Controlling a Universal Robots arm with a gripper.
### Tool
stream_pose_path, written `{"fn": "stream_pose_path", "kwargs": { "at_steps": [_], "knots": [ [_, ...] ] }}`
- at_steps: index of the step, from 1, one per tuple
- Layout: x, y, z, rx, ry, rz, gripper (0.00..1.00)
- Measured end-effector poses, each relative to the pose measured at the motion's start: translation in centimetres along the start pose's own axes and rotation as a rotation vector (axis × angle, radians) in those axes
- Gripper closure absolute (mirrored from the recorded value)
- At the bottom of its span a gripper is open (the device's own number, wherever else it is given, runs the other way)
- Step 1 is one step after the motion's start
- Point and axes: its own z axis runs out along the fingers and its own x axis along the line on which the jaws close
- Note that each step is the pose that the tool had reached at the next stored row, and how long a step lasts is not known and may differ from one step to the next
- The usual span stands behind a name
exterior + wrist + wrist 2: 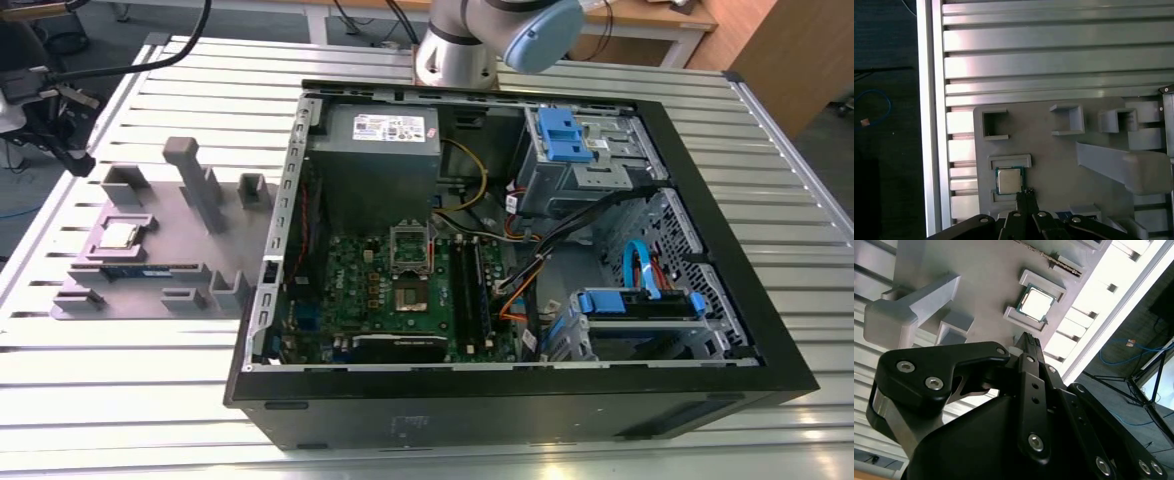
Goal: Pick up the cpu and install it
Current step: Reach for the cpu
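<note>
Gripper [1026,192] — near cpu [1009,180], closed

The small square cpu [1036,302] had a silvery-grey metal lid, smooth and bright enough to throw back the light. The pale grey moulded holder tray [979,270] looked like plastic, matt and faintly grainy. The black gripper [1029,340] had a dull, dark finish, either plastic or coated metal, and its linkage plates carried shiny steel screw heads [934,383]. The ribbed silver table [134,370] was bare metal with a satin sheen. The open black computer case [534,400] had a dull painted shell, with unpainted grey sheet metal inside, a glossy green circuit board [360,290] and smooth blue plastic latches [561,135].
</note>
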Motion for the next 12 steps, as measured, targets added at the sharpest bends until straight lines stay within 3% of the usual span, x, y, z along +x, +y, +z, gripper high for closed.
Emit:
{"fn": "stream_pose_path", "kwargs": {
  "at_steps": [8, 12],
  "knots": [
    [0.08, -0.06, 0.11, -0.0001, -0.0003, 0.000, 0.89],
    [0.16, -0.38, 0.46, -0.0001, -0.0002, 0.000, 0.89]
  ]
}}
